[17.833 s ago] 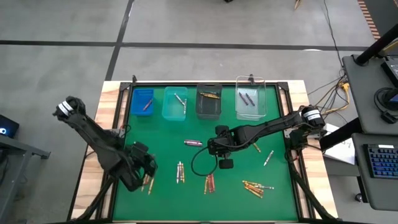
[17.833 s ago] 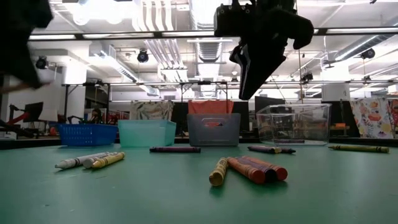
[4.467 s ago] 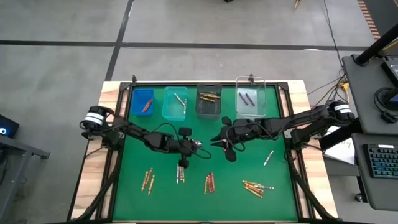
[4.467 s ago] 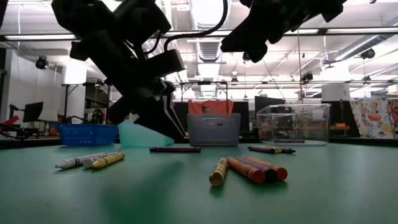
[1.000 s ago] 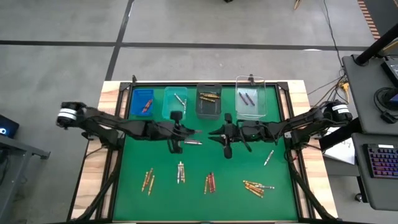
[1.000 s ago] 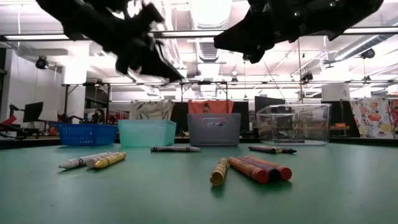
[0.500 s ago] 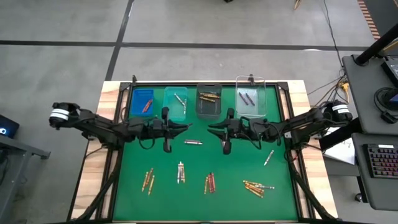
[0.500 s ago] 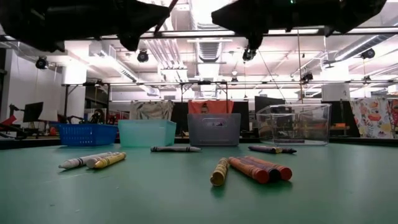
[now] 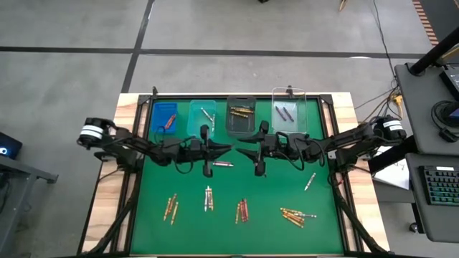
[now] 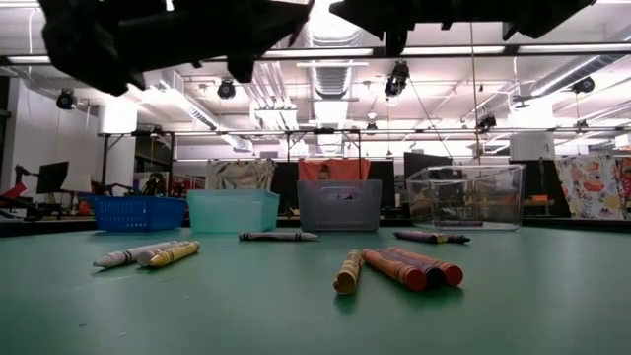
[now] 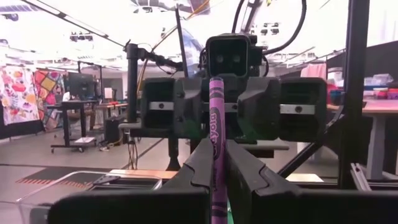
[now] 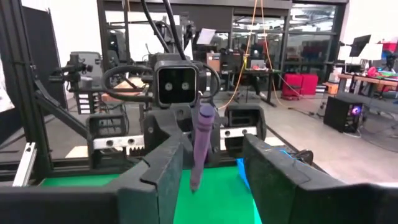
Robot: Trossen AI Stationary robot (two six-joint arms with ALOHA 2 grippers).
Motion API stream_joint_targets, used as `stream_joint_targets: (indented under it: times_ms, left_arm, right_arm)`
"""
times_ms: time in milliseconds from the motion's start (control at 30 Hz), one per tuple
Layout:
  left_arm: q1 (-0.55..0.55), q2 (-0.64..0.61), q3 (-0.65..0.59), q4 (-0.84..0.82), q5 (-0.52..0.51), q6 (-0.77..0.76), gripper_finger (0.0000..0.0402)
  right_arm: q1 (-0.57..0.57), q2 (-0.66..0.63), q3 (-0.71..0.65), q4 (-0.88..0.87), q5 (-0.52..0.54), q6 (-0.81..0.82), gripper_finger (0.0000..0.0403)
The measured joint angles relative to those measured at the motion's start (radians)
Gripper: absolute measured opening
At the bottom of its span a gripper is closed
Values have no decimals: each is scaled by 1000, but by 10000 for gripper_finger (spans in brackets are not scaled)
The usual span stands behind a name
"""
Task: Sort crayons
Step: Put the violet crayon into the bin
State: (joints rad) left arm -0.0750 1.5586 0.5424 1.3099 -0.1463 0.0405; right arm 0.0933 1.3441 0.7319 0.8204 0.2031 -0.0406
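My two grippers face each other high above the middle of the green mat (image 9: 272, 197). My left gripper (image 9: 228, 148) (image 11: 217, 152) is shut on a purple crayon (image 11: 216, 118) (image 12: 200, 140). The crayon's free end is still short of the fingers of my right gripper (image 9: 242, 149) (image 12: 208, 158). That gripper is open and faces the crayon without touching it. Loose crayons lie flat on the mat: one (image 9: 222, 164) below the grippers, and groups (image 9: 208, 198) (image 9: 242, 211) (image 9: 296, 215) toward the near edge. My left gripper pinches the purple crayon's rear part (image 11: 217, 186) between its two fingers. The crayon stands steeply across the fingers, and its upper part (image 11: 215, 93) sticks up above them. It is steeply tilted and lifted clear of the mat.
Four bins stand in a row at the mat's far edge: blue (image 9: 164, 118), pale teal (image 9: 201, 118), dark grey (image 9: 240, 117) and clear (image 9: 289, 115), each with crayons inside. More crayons lie at the near left (image 9: 171, 208) and at the right (image 9: 309, 181).
Both grippers have risen; in the low view they have gone up almost out of the picture. My left gripper, carrying the purple crayon, first drew back toward the table's left edge, then went right toward my right gripper, bringing the crayon's end near its fingers.
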Motion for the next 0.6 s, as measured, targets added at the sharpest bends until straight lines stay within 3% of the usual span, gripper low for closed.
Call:
stream_joint_targets:
  times_ms: [367, 500, 600]
  left_arm:
    - [0, 97, 86, 0, 0, 2, 0]
    - [0, 98, 85, 4, 0, 2, 0]
    - [0, 98, 85, 5, -1, 2, 2]
  right_arm:
    - [-2, 0, 0, -1, 0, -17, 158]
    - [-2, 0, 0, -1, 0, -21, 131]
    - [-2, 0, 0, -1, 6, -21, 88]
